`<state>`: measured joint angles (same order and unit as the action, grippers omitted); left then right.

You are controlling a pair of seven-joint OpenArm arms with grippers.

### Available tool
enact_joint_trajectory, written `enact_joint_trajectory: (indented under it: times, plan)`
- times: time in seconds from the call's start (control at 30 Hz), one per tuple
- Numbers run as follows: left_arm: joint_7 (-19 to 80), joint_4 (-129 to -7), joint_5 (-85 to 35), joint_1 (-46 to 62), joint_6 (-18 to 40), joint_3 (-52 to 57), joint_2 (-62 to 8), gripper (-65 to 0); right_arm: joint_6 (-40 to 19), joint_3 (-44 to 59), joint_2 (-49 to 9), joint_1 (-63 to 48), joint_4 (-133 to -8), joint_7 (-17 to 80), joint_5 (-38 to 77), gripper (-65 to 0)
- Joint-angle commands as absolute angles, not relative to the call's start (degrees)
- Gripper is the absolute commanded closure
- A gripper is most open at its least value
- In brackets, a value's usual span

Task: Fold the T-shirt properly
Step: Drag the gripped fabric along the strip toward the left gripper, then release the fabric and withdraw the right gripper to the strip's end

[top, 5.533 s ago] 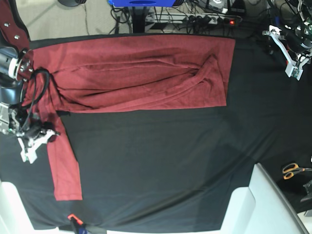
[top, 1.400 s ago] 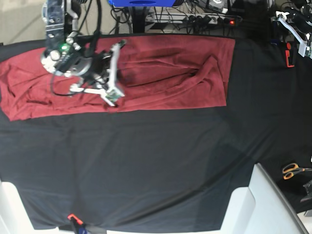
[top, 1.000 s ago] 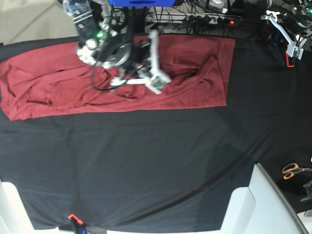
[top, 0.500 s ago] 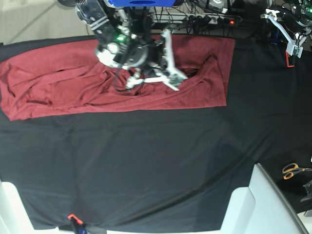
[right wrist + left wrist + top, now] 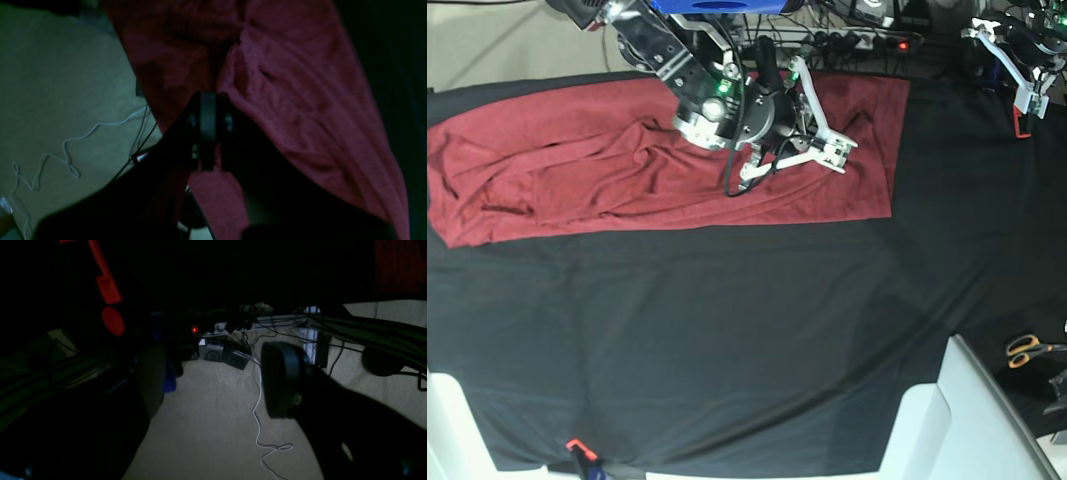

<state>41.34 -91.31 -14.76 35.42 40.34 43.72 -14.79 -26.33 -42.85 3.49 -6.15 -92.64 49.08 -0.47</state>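
the t-shirt (image 5: pixel 627 165) lies spread along the far edge of the table covering (image 5: pixel 747 340); the right gripper (image 5: pixel 835 152) sits over the t-shirt's right part; the left gripper (image 5: pixel 1027 85) hangs well right of the t-shirt, by the far corner; scissors (image 5: pixel 1030 349) lie near and right of the t-shirt

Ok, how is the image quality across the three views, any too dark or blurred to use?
Base view: evenly lit and sharp, T-shirt clear. Left wrist view: heavily underexposed, the left tool just dark out-of-focus shapes against lit floor. Right wrist view: dim, the right tool silhouetted and soft, red fabric folds readable.
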Motion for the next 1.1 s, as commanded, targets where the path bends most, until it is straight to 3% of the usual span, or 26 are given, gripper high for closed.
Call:
enact_joint_trajectory:
  times: [0.0, 0.47, 0.53, 0.67, 0.77, 0.9, 1.07]
  plan:
    - [40.75, -92.00, -14.99, 35.91, 40.00, 44.26, -15.69, -43.1, -26.24, -43.21, 4.35, -5.32, -93.23, 47.69, -0.04, -0.2]
    - [40.75, -91.91, -14.99, 35.82, 40.00, 44.26, -15.60, -43.1, -26.59, -44.88, 5.23, -3.12, -91.56, 47.96, 0.13, -1.4]
    - [40.75, -91.91, -14.99, 35.82, 40.00, 44.26, -15.60, -43.1, -26.59, -47.16, 5.14, -2.95, -91.56, 48.48, 0.13, -8.0]
    - [40.75, -91.74, -14.99, 34.86, 40.00, 44.18, -15.60, -43.1, -26.68, -52.00, 4.70, -1.19, -91.82, 53.14, 0.13, -31.7]
    - [40.75, -88.84, -14.99, 33.89, 40.00, 44.18, -15.96, -43.1, -26.33, -51.12, 4.09, -1.36, -94.73, 53.32, -0.22, -36.0]
    - [40.66, -86.99, -14.99, 33.10, 40.00, 44.26, -15.96, -43.1, -26.24, -39.34, -0.04, -2.86, -106.51, 53.58, -0.31, -36.0]
    - [40.66, -87.08, -14.99, 33.19, 40.00, 44.26, -15.96, -43.1, -26.68, -3.56, -1.27, -3.47, -111.69, 53.32, 0.04, -36.0]
